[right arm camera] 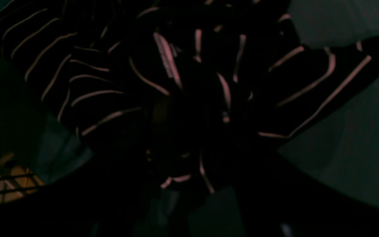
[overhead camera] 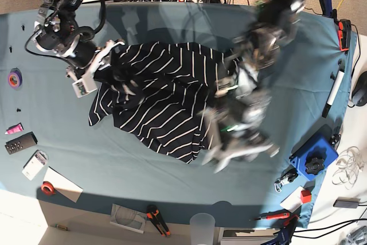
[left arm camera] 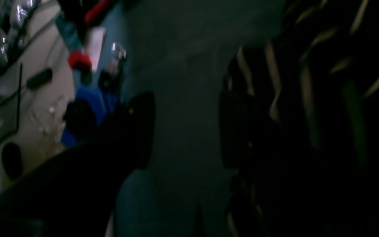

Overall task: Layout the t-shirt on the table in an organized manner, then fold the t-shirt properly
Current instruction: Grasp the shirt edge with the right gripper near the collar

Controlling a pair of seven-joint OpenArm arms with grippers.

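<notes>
Base view: t-shirt [overhead camera: 163, 101] crumpled mid-worktop [overhead camera: 172, 21].
Right claw [overhead camera: 109, 55] hangs part open over a bunched edge toward the far left corner; left claw [left arm camera: 186, 131] gapes empty, motion-blurred. Spread slowly, pulling sleeves apart.

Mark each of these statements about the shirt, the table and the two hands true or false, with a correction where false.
1. The t-shirt lies flat and neatly folded. False: it is bunched and crumpled, unfolded.
2. The right hand is at the shirt's edge, with striped cloth bunched around it in its wrist view. True.
3. The left hand is closed on a sleeve. False: its fingers stand apart with bare table between them; the shirt lies beside it.
4. A roll of purple tape sits on the table. True.
5. The shirt is plain white. False: it is dark with thin white stripes.
</notes>
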